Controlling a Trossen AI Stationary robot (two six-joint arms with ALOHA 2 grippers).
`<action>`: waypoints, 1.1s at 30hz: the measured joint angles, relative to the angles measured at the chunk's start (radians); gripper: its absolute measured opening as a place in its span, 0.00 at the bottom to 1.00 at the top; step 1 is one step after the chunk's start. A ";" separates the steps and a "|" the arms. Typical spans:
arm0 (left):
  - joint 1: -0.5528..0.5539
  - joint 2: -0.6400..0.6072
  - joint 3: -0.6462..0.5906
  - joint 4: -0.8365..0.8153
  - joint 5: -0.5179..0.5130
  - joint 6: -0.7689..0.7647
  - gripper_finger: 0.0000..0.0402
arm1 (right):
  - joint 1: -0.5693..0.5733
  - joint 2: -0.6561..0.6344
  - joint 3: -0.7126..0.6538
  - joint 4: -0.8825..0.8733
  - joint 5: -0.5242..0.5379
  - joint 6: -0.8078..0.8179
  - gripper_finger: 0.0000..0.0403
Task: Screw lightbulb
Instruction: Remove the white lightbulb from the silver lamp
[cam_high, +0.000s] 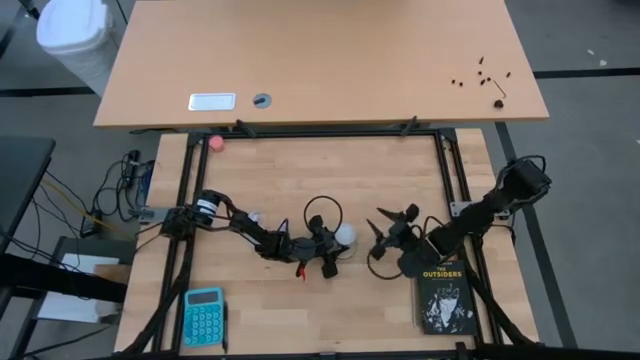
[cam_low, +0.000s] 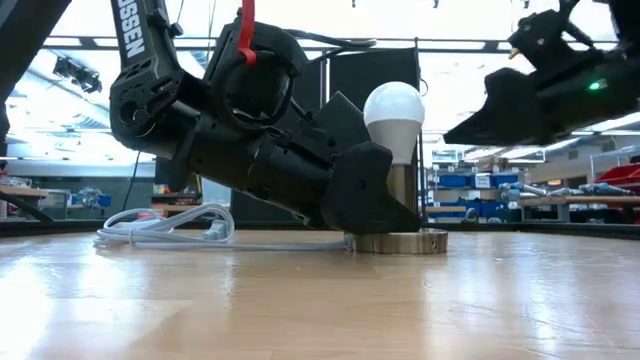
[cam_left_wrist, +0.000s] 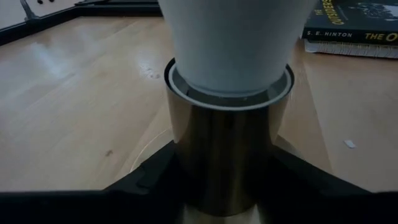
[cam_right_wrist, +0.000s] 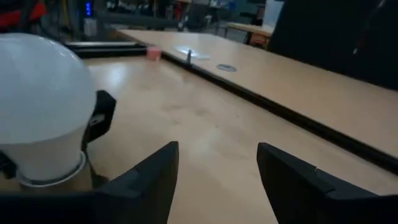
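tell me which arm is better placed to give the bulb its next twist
Probably the right. The left hand is clamped low on the brass socket, steadying it. The right hand hangs open and empty beside the lightbulb, whose globe is free to be gripped.

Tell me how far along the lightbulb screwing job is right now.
Done: the lightbulb stands upright in the metal socket. In hand: the left gripper has its jaws around the socket. The right gripper hangs open beside the bulb. Whether it is fully screwed in cannot be told.
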 joint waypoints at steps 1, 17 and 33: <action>0.000 0.000 0.000 0.000 -0.001 0.000 0.49 | 0.000 -0.005 0.000 -0.002 -0.025 -0.002 0.57; 0.000 0.000 0.000 0.000 -0.003 -0.001 0.49 | -0.156 0.027 0.000 0.204 -0.732 -0.177 0.57; 0.001 0.000 0.000 0.000 -0.004 -0.001 0.49 | -0.188 0.028 0.091 0.120 -0.777 -0.267 0.57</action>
